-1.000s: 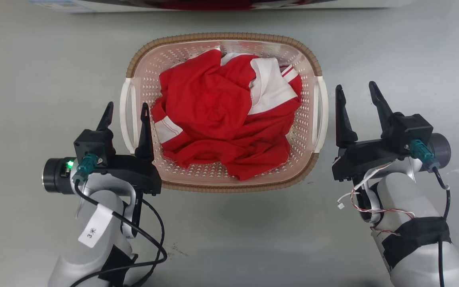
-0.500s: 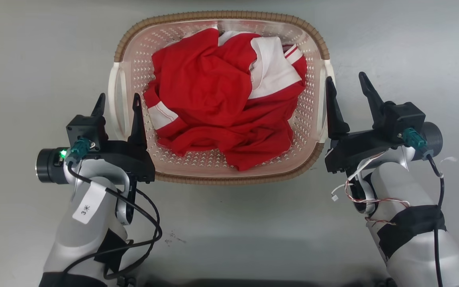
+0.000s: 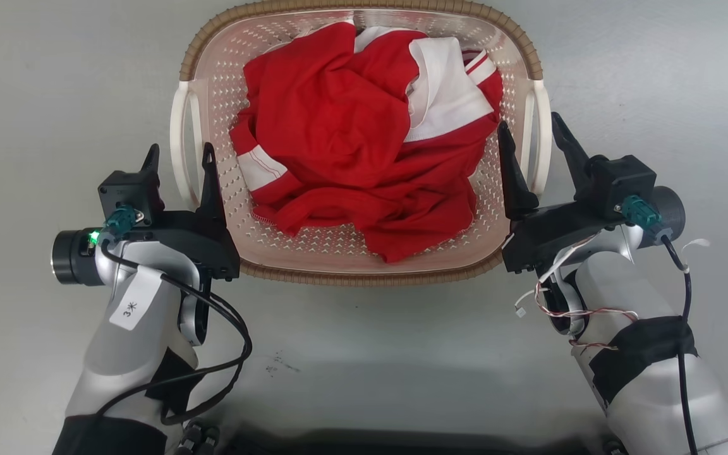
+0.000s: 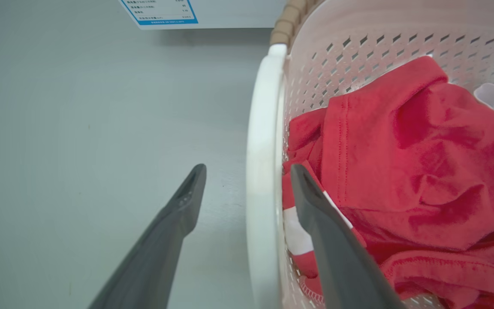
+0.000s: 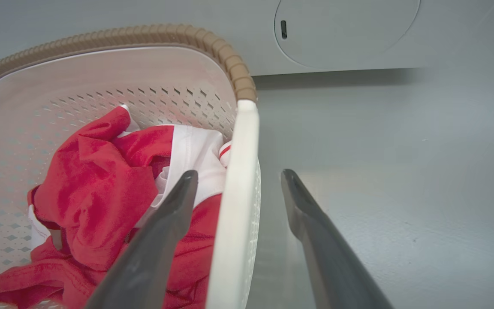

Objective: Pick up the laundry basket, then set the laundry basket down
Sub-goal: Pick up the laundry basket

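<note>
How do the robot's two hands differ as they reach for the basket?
The left gripper straddles the basket's left handle, the right gripper its right handle. The left arm wears a white tag; the right arm carries loose red-and-white wires. Both are open, one finger inside the basket, one outside.

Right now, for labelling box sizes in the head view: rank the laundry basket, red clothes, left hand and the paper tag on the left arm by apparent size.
1. laundry basket
2. red clothes
3. left hand
4. paper tag
The hand is likely nearer the camera, which enlarges it.
</note>
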You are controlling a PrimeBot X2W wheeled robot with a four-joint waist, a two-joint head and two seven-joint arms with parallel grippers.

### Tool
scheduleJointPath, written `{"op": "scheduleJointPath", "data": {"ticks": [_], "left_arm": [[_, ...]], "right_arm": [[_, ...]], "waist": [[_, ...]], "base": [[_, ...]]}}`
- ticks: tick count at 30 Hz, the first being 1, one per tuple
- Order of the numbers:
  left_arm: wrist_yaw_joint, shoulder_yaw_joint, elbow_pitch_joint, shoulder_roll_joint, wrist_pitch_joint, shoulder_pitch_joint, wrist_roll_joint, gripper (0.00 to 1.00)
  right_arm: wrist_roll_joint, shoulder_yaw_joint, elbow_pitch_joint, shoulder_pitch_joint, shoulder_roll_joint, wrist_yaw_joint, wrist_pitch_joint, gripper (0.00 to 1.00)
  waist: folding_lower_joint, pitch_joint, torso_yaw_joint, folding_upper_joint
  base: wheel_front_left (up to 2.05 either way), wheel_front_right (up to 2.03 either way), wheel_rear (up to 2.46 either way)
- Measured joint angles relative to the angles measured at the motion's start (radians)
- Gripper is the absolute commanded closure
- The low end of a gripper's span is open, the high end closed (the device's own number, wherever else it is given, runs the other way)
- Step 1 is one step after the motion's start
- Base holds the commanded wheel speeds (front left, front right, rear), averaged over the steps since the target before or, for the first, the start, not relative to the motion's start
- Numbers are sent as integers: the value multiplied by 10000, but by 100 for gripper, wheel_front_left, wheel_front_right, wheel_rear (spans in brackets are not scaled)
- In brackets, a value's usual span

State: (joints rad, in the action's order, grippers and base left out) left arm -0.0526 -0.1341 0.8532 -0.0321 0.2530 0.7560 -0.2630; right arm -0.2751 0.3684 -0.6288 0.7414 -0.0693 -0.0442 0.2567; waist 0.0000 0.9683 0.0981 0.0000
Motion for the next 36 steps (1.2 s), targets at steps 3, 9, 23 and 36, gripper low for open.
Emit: {"op": "scheduleJointPath", "data": {"ticks": [3, 9, 23, 36], "left_arm": [[13, -21, 173, 4, 0, 97, 0, 0], [270, -111, 546, 13, 0, 509, 0, 0], [719, -362, 1377, 48, 0, 1078, 0, 78], [970, -589, 1887, 148, 27, 1184, -263, 100]], "right_arm": [[-128, 96, -121, 120, 0, -10, 0, 0], [-518, 311, -389, 347, -2, -94, 0, 0], [-1237, 815, -978, 754, 0, -351, 2, 69], [-1847, 1139, -1701, 1013, 4, -627, 0, 100]], "waist": [[-1, 33, 15, 0], [-1, 120, 43, 0], [0, 280, 73, 0], [0, -3, 69, 0]], "base": [[0, 0, 0], [0, 0, 0], [0, 0, 0], [0, 0, 0]]}}
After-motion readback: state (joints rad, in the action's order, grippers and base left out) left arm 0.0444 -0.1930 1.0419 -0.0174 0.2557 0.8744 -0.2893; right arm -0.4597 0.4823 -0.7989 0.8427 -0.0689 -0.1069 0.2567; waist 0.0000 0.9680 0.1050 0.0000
